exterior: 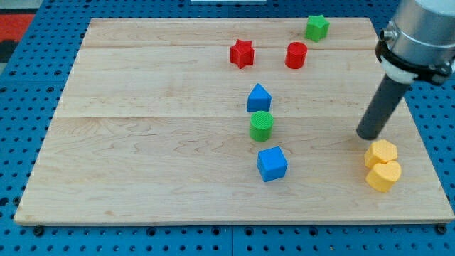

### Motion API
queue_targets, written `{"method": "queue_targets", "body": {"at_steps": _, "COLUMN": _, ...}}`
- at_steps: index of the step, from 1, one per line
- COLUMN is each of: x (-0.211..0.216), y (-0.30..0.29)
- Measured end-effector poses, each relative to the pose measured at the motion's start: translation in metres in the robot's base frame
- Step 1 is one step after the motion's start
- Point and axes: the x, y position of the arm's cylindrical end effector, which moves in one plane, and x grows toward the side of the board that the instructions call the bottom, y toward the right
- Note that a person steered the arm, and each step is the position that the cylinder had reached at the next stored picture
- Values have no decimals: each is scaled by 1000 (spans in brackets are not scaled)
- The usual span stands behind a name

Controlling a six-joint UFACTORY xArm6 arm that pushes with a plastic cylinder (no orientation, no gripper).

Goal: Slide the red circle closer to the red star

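Observation:
The red circle (296,55) stands near the view's top, right of centre. The red star (242,53) lies a short way to its left, with a gap between them. My tip (369,134) rests on the board at the view's right, well below and right of the red circle, just above the yellow blocks.
A green star (317,27) sits at the top, above and right of the red circle. A blue triangular block (259,98), a green circle (261,125) and a blue cube (271,163) line up at centre. Two yellow blocks (382,153) (384,176) sit at lower right. The wooden board (142,156) has a blue pegboard around it.

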Motion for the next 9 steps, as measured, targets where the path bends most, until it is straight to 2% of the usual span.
{"method": "queue_targets", "body": {"at_steps": 2, "x": -103, "y": 39}}
{"method": "queue_targets", "body": {"at_steps": 3, "x": -152, "y": 39}}
{"method": "queue_targets", "body": {"at_steps": 4, "x": -172, "y": 14}}
{"method": "queue_targets", "body": {"at_steps": 5, "x": -174, "y": -40}}
{"method": "queue_targets", "body": {"at_steps": 6, "x": -152, "y": -50}}
{"method": "queue_targets", "body": {"at_steps": 7, "x": -153, "y": -83}}
{"method": "queue_targets", "body": {"at_steps": 8, "x": -171, "y": -121}}
{"method": "queue_targets", "body": {"at_steps": 9, "x": -161, "y": -115}}
